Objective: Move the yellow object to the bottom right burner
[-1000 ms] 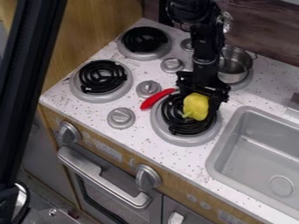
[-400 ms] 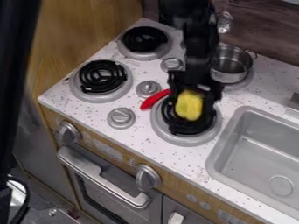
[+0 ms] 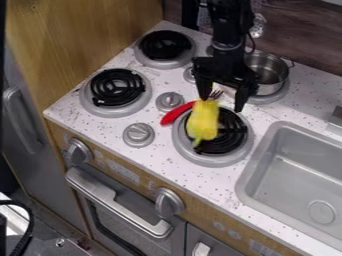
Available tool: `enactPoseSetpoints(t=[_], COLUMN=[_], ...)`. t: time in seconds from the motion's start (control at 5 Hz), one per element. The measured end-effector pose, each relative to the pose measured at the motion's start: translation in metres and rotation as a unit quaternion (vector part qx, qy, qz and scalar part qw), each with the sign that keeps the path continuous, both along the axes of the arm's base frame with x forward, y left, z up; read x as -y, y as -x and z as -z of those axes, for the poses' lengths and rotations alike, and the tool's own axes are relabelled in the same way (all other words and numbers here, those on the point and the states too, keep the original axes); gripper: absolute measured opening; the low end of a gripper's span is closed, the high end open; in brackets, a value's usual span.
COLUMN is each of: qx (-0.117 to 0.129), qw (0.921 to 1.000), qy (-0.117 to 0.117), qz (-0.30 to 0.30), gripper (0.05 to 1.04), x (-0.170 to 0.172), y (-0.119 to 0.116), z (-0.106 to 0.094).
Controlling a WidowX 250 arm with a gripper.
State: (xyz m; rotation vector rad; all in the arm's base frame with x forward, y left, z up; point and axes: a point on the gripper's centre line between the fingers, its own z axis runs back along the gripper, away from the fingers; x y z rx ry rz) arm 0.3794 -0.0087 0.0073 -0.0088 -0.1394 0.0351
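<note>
My gripper (image 3: 222, 103) hangs over the back edge of the bottom right burner (image 3: 230, 131), its two fingers spread apart. In front of and below the left finger lies the yellow object (image 3: 202, 121), a lumpy piece with a narrow tip towards the front, on the left part of that burner's black coil. Nothing is between the fingertips. A fork with a red handle (image 3: 178, 112) lies at the burner's back left, its tines showing beside the left finger and its middle hidden.
Two more coil burners (image 3: 165, 48) (image 3: 117, 90) stand to the left, with grey knobs (image 3: 139, 135) between. A metal pot (image 3: 268, 72) sits behind the gripper on the right. The grey sink (image 3: 300, 175) is at the right.
The gripper has drawn up and back from the yellow object, and its fingers now show spread. The yellow object sits farther left on the burner than before, and more of the coil shows.
</note>
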Motion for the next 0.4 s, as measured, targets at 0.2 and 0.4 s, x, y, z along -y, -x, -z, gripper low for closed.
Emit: enactPoseSetpoints(t=[0.2, 0.4], qx=[-0.022, -0.029], qw=[0.9998, 0.9996], qy=[0.004, 0.001], qz=[-0.001, 0.001], gripper=[1.0, 1.0], x=[0.0012, -0.0001], y=[0.0065, 0.0049], z=[0.001, -0.0044])
